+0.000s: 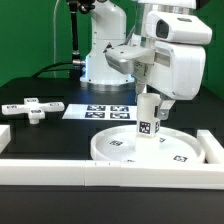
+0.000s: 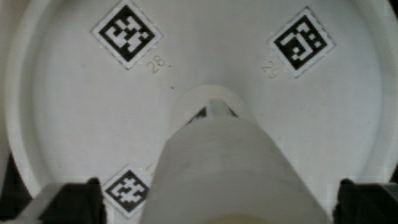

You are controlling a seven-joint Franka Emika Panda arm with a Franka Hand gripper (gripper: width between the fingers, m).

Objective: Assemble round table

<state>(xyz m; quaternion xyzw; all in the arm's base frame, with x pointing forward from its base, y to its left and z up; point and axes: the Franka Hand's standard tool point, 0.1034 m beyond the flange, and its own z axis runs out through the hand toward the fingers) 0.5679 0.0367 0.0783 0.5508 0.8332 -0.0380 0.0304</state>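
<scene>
The large round disc (image 1: 118, 152) lies flat near the front rail, tags facing up. The short thick leg (image 1: 148, 124) stands upright on the disc's middle. My gripper (image 1: 150, 100) is over the leg's top, one finger on each side. In the wrist view the leg (image 2: 222, 160) rises toward the camera over the disc (image 2: 214, 50). My gripper (image 2: 217, 200) is open, with a gap between each dark fingertip (image 2: 71, 202) and the leg. The cross-shaped foot (image 1: 32, 106) lies on the table at the exterior view's left, far from the gripper.
The marker board (image 1: 105, 112) lies flat behind the disc. A long white border rail (image 1: 100, 172) runs along the front, with another piece (image 1: 211, 150) at the exterior view's right. The robot's base (image 1: 105, 60) stands at the back.
</scene>
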